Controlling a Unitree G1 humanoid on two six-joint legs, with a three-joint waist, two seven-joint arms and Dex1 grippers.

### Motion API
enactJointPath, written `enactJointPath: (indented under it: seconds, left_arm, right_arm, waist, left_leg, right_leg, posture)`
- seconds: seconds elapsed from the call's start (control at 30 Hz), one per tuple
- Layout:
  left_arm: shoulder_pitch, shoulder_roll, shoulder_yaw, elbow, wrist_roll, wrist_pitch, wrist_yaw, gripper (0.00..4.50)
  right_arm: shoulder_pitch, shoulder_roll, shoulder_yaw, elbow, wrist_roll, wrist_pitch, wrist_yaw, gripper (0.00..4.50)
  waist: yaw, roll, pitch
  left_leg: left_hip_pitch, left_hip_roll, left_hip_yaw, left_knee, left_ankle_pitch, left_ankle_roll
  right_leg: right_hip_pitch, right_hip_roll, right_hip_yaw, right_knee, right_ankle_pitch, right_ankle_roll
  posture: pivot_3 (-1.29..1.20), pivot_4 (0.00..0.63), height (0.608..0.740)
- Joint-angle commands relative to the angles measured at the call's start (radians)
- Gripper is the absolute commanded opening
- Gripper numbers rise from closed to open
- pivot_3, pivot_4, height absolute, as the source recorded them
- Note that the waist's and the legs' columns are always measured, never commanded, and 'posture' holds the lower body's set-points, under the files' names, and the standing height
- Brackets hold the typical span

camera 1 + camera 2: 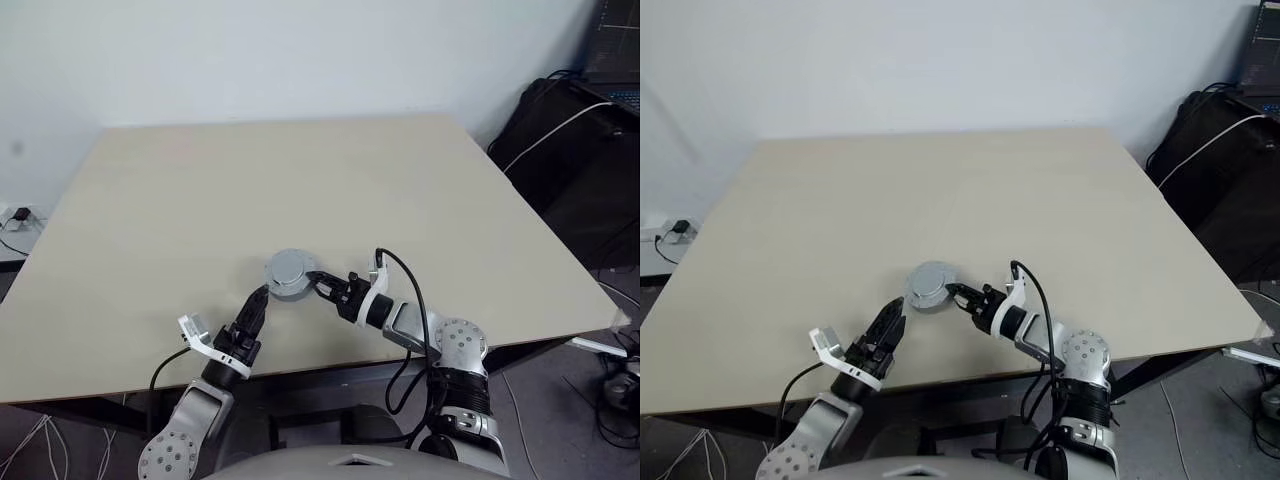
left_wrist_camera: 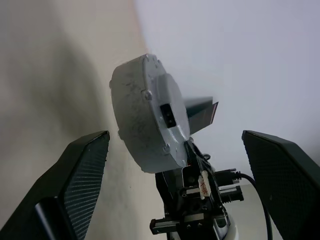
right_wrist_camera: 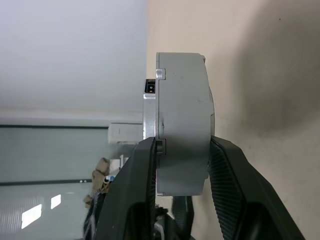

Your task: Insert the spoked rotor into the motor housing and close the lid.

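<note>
The lid sits closed on the motor housing, and together they form one round grey puck (image 1: pixel 289 272). The puck is tilted, close over the near middle of the tan table (image 1: pixel 300 180). My right gripper (image 1: pixel 312 281) is shut on the puck's flat faces (image 3: pixel 182 130), one black finger (image 3: pixel 142 190) on each side. A flat grey plate with a small dark socket (image 2: pixel 169 116) shows on one face. My left gripper (image 1: pixel 258 303) stands open just left of the puck and apart from it, with wide ribbed pads (image 2: pixel 82 175). The spoked rotor is hidden.
The table's near edge (image 1: pixel 300 368) runs just under both wrists. A black bag with white cable (image 1: pixel 560 130) stands off the table's right side. A power outlet sits on the wall at the left.
</note>
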Motion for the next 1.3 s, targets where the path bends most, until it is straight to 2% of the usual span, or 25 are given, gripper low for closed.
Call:
enactJointPath:
  seconds: [0.03, 0.5, 0.6, 0.73, 0.77, 1.1, 1.3]
  left_arm:
    - [-0.017, -0.08, -0.046, -0.006, -0.033, 0.007, -0.001, 4.48]
    - [-0.011, -0.087, -0.069, -0.013, -0.053, -0.025, 0.004, 4.48]
    - [-0.01, -0.09, -0.07, -0.016, -0.059, -0.032, 0.008, 3.89]
    - [-0.005, -0.091, -0.077, -0.023, -0.066, -0.046, 0.014, 2.57]
    - [-0.005, -0.089, -0.079, -0.024, -0.069, -0.05, 0.016, 2.37]
    - [-0.004, -0.079, -0.096, -0.052, -0.07, -0.099, 0.063, 2.35]
    - [-0.016, -0.082, -0.097, -0.078, -0.082, -0.137, 0.114, 2.15]
  right_arm:
    - [0.004, 0.068, 0.045, -0.064, 0.076, 0.025, 0.018, 1.18]
    - [0.02, 0.03, 0.087, -0.078, 0.133, 0.121, 0.001, 1.18]
    - [0.019, 0.027, 0.088, -0.077, 0.137, 0.121, -0.006, 1.18]
    - [0.022, 0.021, 0.088, -0.075, 0.145, 0.115, -0.019, 1.18]
    - [0.021, 0.018, 0.092, -0.076, 0.145, 0.116, -0.019, 1.18]
    - [0.037, -0.05, 0.18, -0.156, 0.062, 0.063, 0.064, 1.18]
    - [0.047, -0.086, 0.187, -0.171, 0.063, 0.064, 0.086, 3.18]
  waist:
    - [0.0, 0.0, 0.0]
    - [0.0, 0.0, 0.0]
    - [0.0, 0.0, 0.0]
    - [0.0, 0.0, 0.0]
    - [0.0, 0.0, -0.001]
    - [0.001, -0.001, -0.001]
    - [0.001, -0.001, -0.001]
  left_leg:
    - [0.0, 0.0, 0.0, 0.0, 0.0, 0.0]
    - [0.001, 0.0, 0.0, 0.002, 0.0, 0.0]
    - [0.001, 0.0, 0.0, 0.002, 0.0, 0.0]
    - [0.001, 0.0, 0.0, 0.002, 0.0, 0.0]
    - [0.001, 0.0, 0.0, 0.002, 0.0, 0.0]
    - [0.001, 0.0, 0.0, 0.004, 0.0, 0.0]
    - [0.002, 0.0, 0.0, 0.004, 0.0, 0.0]
  right_leg:
    - [0.0, 0.0, 0.0, 0.0, 0.0, 0.0]
    - [0.0, 0.0, 0.0, 0.0, 0.0, 0.0]
    - [0.0, 0.0, 0.0, 0.0, 0.001, 0.0]
    - [0.0, 0.0, 0.0, 0.0, 0.001, 0.0]
    - [0.0, 0.0, 0.0, 0.0, 0.001, 0.0]
    - [0.002, 0.0, 0.001, 0.001, 0.001, 0.0]
    - [0.003, 0.001, 0.002, 0.002, 0.001, 0.0]
  posture:
    - [0.0, 0.0, 0.74]
    - [0.0, 0.0, 0.74]
    - [0.0, 0.0, 0.74]
    - [0.0, 0.0, 0.74]
    - [0.0, 0.0, 0.74]
    - [0.0, 0.0, 0.74]
    - [0.0, 0.0, 0.74]
